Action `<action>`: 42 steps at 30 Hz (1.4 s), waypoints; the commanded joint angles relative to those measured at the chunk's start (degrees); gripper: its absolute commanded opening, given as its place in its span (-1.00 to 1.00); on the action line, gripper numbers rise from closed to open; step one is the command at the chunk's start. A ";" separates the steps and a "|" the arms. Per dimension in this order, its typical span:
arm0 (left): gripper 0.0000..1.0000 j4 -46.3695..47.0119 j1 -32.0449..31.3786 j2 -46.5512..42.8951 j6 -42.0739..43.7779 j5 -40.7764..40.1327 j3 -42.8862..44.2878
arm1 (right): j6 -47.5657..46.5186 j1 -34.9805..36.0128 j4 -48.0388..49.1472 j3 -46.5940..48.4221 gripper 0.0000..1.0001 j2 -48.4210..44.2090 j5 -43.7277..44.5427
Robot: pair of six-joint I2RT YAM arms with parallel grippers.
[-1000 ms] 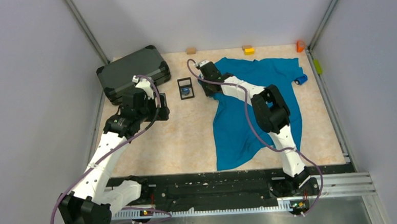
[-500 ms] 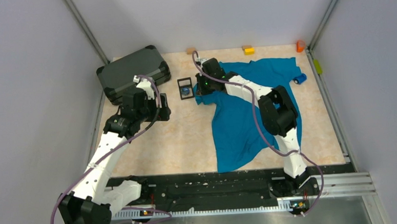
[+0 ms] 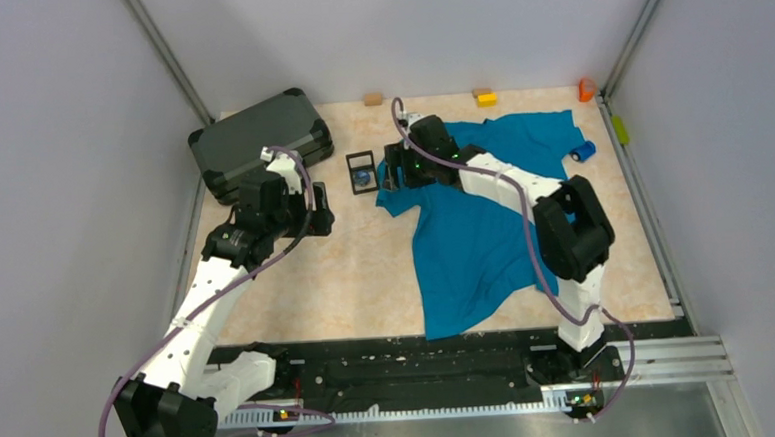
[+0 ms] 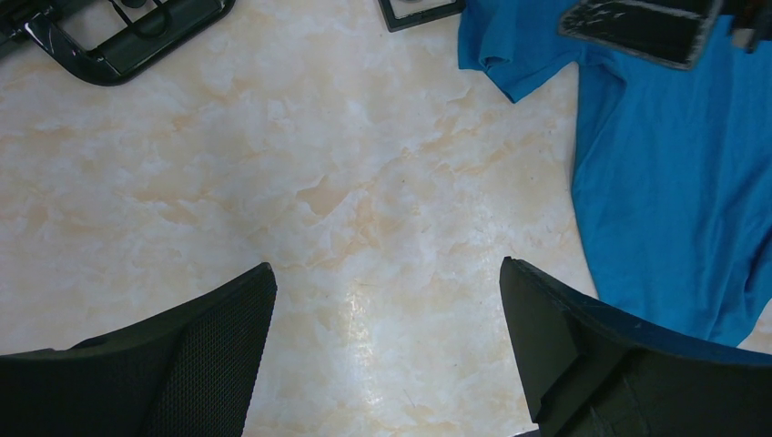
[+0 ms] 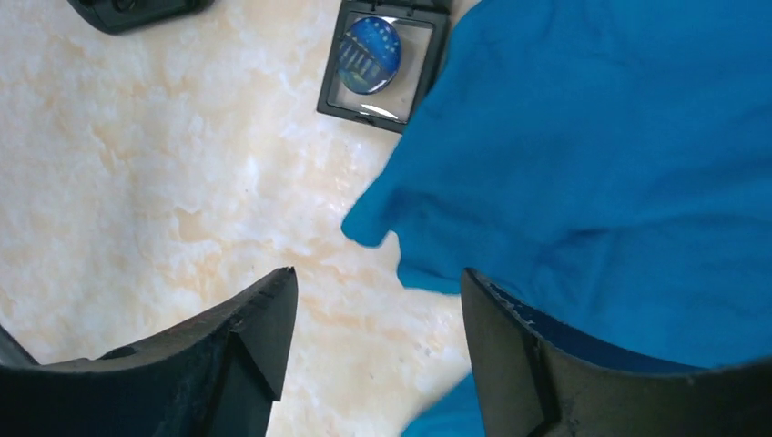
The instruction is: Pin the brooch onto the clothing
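Observation:
The clothing, a teal-blue T-shirt (image 3: 475, 244), lies spread on the right half of the table. One sleeve tip (image 5: 369, 223) reaches toward a black rectangular frame (image 5: 330, 96). The brooch (image 5: 370, 55), a small round dark blue disc, rests inside that frame (image 3: 350, 170). My right gripper (image 5: 379, 273) hovers open over the sleeve edge and bare table, holding nothing; it sits just right of the frame (image 3: 393, 178). My left gripper (image 4: 387, 264) is open over bare tabletop, left of the shirt (image 4: 655, 173), with nothing between its fingers (image 3: 316, 220).
A dark grey hard case (image 3: 259, 140) stands at the back left, behind my left arm. A blue toy car (image 3: 584, 152) lies by the shirt's right edge. Small tan (image 3: 372, 98), yellow (image 3: 485, 97) and orange (image 3: 586, 89) pieces line the back wall.
My right gripper carried the shirt's sleeve toward the frame, then opened and let the fabric go. The shirt shifted and spread with it. The left arm stayed still.

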 commanded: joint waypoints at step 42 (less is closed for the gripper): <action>0.92 2.51 0.25 -1.41 -0.25 2.36 -0.48 | 5.50 0.55 -8.36 -41.39 0.48 -26.90 25.32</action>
